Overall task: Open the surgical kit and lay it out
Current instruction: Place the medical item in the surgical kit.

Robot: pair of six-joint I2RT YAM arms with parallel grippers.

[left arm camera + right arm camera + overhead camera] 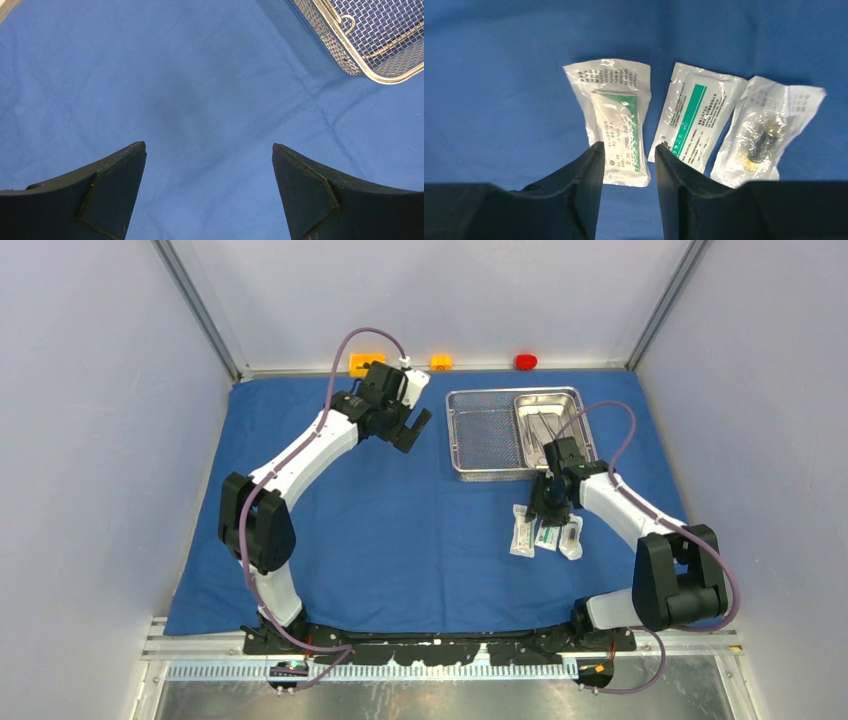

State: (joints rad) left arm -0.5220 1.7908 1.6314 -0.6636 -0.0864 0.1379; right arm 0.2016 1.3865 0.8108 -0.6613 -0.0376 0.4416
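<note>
Blue wrap [400, 530] spread flat. Mesh basket [485, 435] far right on it, steel tray [546, 405] in its right half (slim instruments [545, 428] inside, blurry). Three white packets [696, 115] in row nearer. Right pincer [626, 150] narrow, empty, above them. Left pincer [209, 150] wide, empty, over cloth beside basket.

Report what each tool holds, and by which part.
Nothing is held. The left tool is wide open over the bare blue cloth. The right tool hovers narrowly open over the white packets, which lie flat and ungripped.
</note>
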